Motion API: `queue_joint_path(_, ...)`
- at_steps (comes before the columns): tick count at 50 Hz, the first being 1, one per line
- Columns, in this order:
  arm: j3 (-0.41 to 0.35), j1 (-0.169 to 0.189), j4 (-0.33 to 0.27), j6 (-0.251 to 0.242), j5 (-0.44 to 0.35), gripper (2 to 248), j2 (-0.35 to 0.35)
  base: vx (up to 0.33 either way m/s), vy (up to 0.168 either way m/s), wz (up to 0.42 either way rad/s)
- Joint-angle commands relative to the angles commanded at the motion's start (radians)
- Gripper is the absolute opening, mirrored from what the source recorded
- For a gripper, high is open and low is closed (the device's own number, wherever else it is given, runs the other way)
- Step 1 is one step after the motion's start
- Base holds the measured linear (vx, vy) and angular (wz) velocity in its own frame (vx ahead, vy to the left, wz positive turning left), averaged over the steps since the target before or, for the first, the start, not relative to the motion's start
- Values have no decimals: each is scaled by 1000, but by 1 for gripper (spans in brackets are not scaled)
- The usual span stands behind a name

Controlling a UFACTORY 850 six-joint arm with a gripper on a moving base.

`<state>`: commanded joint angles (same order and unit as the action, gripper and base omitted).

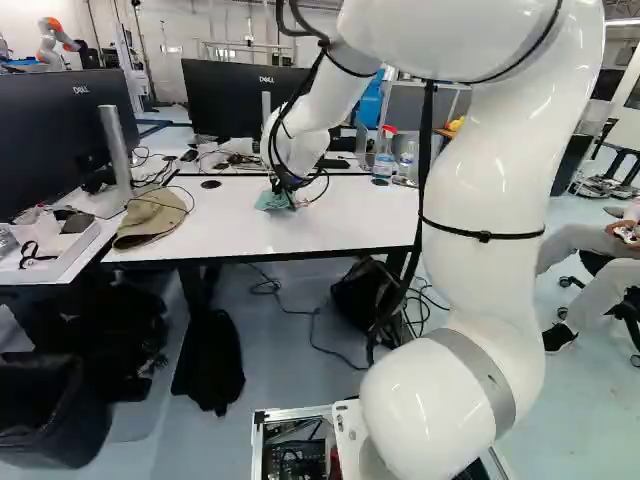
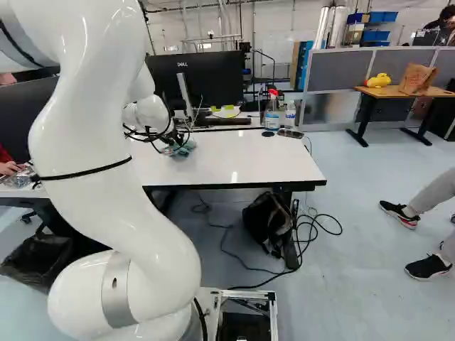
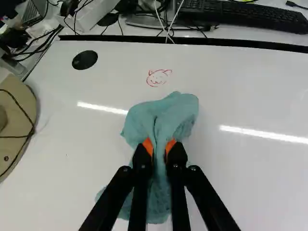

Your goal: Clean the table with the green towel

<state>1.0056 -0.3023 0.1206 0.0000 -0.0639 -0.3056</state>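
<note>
Your arm (image 1: 480, 200) reaches out over the tabletop (image 3: 250, 115). At its end the fingers (image 3: 176, 159) stand slightly parted, pinching a bunched fold of the green towel (image 3: 166, 115) from both sides; its loose folds spread ahead of and beneath them, seemingly on the white surface. Just beyond the towel is a red doodle (image 3: 158, 78), which looks unwiped. You seem to be at the start of the wiping step: keep that grip, press lightly and sweep forward over the mark, short of the keyboard (image 3: 250, 15) farther back.
</note>
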Motion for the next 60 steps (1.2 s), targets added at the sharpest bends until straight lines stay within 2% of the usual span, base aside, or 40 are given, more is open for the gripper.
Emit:
queue_joint_path(26,145,2,0,0,0,47,-117,0,0,0)
queue_joint_path(60,350,-31,0,0,0,47,-274,0,0,0)
